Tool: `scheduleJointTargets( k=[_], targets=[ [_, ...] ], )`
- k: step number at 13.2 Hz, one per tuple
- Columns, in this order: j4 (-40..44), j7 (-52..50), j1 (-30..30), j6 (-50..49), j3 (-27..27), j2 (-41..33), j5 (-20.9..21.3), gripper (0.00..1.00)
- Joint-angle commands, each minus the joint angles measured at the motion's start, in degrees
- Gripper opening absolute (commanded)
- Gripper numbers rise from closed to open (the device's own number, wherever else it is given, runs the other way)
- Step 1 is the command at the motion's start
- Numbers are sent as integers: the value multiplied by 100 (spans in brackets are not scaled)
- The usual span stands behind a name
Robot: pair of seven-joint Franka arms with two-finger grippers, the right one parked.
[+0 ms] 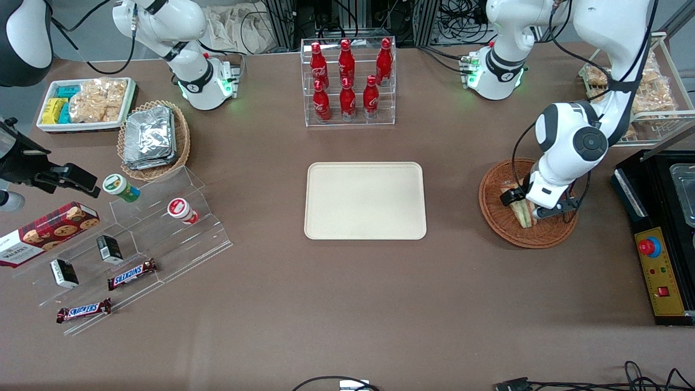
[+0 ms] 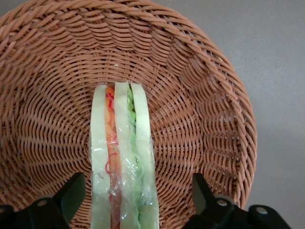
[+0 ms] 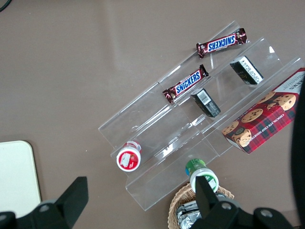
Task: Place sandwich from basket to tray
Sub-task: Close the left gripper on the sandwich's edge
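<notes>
2 fingers (image 2: 71, 193) spread wide, the gripper (image 2: 136, 200) straddles the sandwich (image 2: 125, 157) in the basket (image 2: 200, 95). Its long axis runs straight between them, ready for pinching. Tray (image 1: 365, 200) waits bare.

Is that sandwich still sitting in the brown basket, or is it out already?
Still in. The sandwich stands on edge in the basket, with the gripper open, one finger on each side of it. The tray holds nothing.
</notes>
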Motion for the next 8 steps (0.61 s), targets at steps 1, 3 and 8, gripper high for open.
scheduleJointTargets(
  k=[1, 3, 8],
  targets=[
    [-90, 31, -25, 53, 42, -34, 97, 86],
    [-134, 40, -25, 53, 42, 10, 97, 35],
    [-81, 49, -25, -411, 86, -243, 97, 5]
  ],
)
